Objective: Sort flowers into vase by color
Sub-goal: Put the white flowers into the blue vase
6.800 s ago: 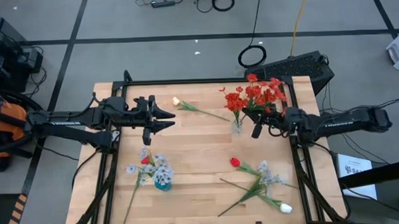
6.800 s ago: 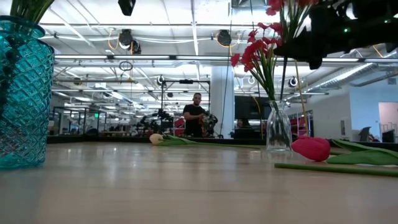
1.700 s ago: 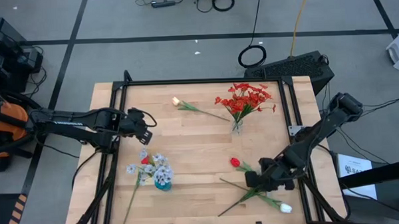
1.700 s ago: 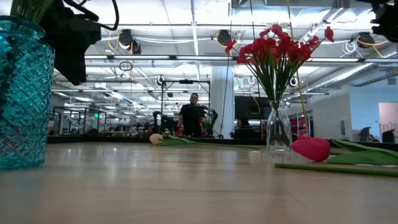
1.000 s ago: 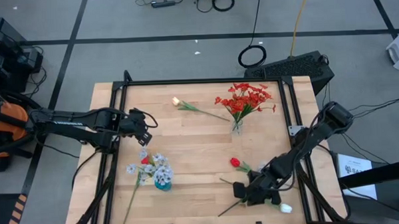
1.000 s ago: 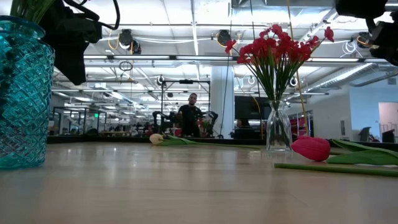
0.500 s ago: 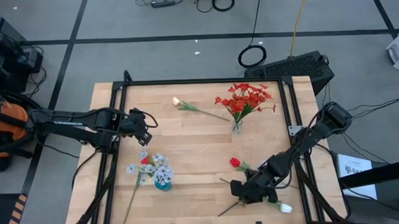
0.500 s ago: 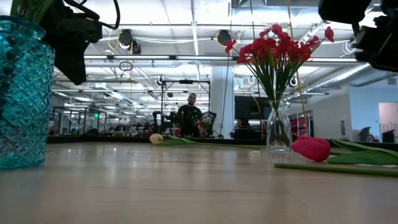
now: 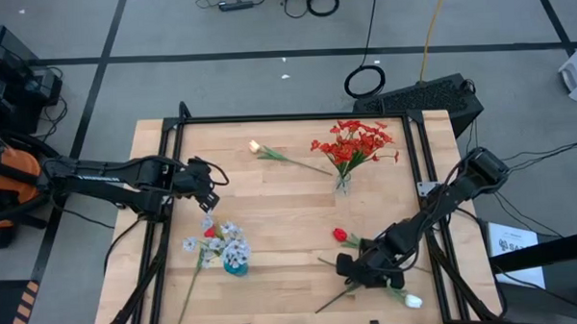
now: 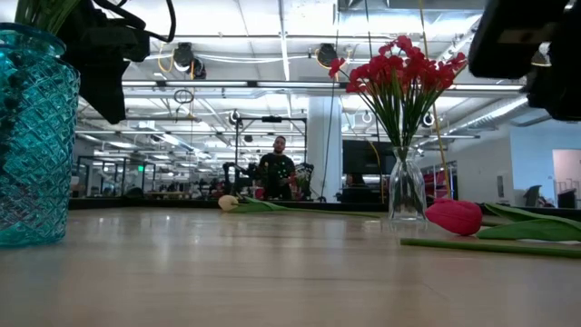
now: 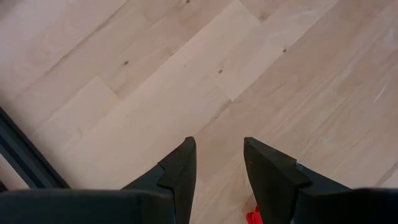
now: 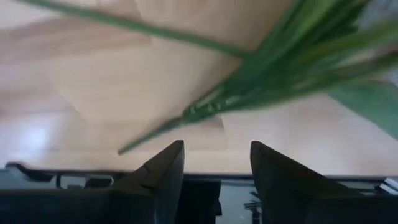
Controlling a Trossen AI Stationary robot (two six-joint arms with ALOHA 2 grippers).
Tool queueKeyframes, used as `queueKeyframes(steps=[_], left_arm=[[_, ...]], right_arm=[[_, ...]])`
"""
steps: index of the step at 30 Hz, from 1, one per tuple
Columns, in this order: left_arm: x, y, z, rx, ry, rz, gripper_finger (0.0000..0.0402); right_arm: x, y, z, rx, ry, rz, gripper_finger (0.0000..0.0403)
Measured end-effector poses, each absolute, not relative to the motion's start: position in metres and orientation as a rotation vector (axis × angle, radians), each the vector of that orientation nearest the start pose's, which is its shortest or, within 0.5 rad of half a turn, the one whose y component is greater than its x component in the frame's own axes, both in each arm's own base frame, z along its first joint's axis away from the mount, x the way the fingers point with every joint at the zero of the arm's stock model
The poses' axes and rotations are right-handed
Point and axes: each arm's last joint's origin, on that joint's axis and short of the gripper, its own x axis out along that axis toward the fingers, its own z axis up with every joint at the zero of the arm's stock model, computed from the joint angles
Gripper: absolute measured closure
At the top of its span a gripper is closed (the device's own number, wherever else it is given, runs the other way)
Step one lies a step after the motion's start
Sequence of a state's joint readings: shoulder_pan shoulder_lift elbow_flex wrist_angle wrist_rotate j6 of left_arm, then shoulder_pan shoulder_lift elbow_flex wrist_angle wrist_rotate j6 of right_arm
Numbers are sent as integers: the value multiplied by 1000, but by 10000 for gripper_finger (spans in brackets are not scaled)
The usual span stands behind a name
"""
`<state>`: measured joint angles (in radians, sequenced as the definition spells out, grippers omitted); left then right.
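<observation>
A clear vase (image 9: pixel 343 184) at the far right holds red blossom clusters (image 9: pixel 357 142). A teal vase (image 9: pixel 234 267) at the near left holds pale blue-white sprays (image 9: pixel 222 243). A cream tulip (image 9: pixel 254 146) lies on the far part of the table. A red tulip (image 9: pixel 340 235), a pale spray (image 9: pixel 383 245), a white tulip (image 9: pixel 413 301) and green stems (image 9: pixel 343 293) lie loose at the near right. My right gripper (image 9: pixel 343 267) stands open just over those stems (image 12: pixel 249 93), which lie ahead of its fingers. My left gripper (image 9: pixel 212 190) hangs open over bare wood at the left.
A black frame (image 9: pixel 268 117) runs along the table's edges. Bare wood lies between the two vases in the middle of the table (image 9: pixel 281 220). Beyond the far edge, the low view shows a person (image 10: pixel 277 173) deep in the room.
My right gripper has moved from the red blossoms down to the loose stems at the near right; in the low view its dark body now reaches lower into the picture. The flowers lie where they were.
</observation>
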<state>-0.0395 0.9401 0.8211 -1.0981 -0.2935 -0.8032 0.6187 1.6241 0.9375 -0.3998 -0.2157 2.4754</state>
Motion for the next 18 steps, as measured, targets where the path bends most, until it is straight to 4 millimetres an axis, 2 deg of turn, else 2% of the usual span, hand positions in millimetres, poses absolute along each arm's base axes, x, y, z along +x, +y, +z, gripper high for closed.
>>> queueKeyframes(steps=[4,13,18], left_arm=[[148,3,258,-498,1031,681,261],[148,3,258,-492,1034,678,261],[148,2,258,-491,1034,677,261]], right_arm=[[251,182,158,1803,1272,-1001,236],[268,194,125,1837,1353,-961,246],[269,195,116,1825,1370,-982,287]])
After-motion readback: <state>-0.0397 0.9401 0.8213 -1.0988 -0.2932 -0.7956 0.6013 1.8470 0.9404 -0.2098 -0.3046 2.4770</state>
